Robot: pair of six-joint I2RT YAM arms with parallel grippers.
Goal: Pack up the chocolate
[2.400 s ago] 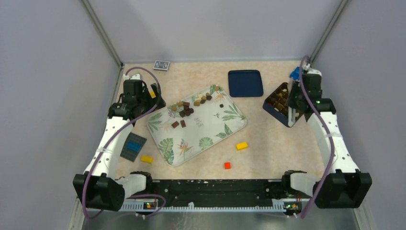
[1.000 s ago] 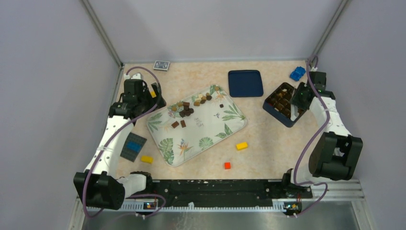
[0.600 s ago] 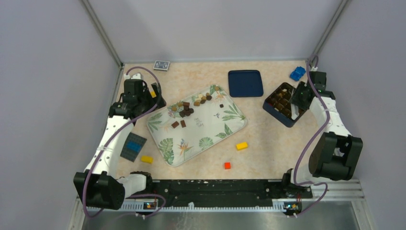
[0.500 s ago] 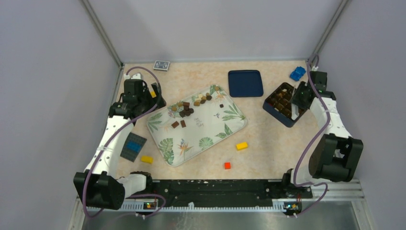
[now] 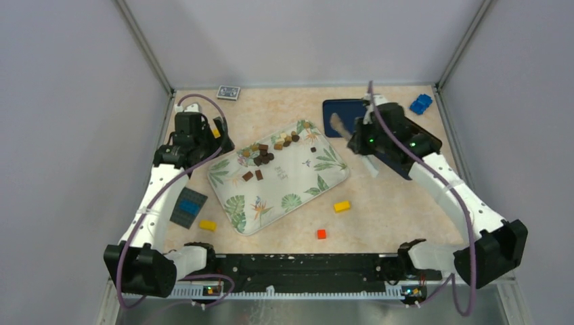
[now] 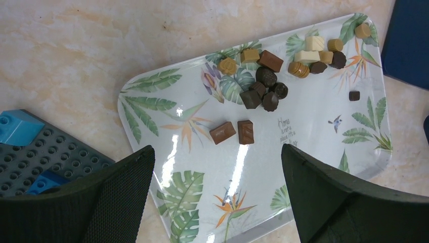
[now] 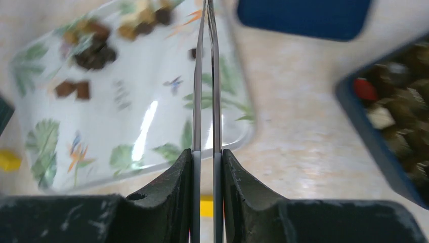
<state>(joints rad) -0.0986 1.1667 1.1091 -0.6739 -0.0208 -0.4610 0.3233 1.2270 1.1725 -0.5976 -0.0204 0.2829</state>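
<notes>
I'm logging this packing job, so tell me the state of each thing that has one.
left gripper, open, empty.
right gripper, blades nearly together, grip unclear.
box, open, pieces inside.
lid, off the box, lying flat.
chocolate, many pieces loose on the tray.

the right arm (image 5: pixel 447 193) has swung left, away from the table's right edge. it now stretches across the blue box (image 7: pixel 369 134), so the top view has lost most of the chocolates (image 7: pixel 404 116) it showed inside before. its elbow, still folded up by the right side, is now nearer the front. the right gripper (image 7: pixel 207 30) has come out between the blue lid (image 5: pixel 342 108) and the leafy tray (image 5: pixel 298 172) — a blur from above.
</notes>
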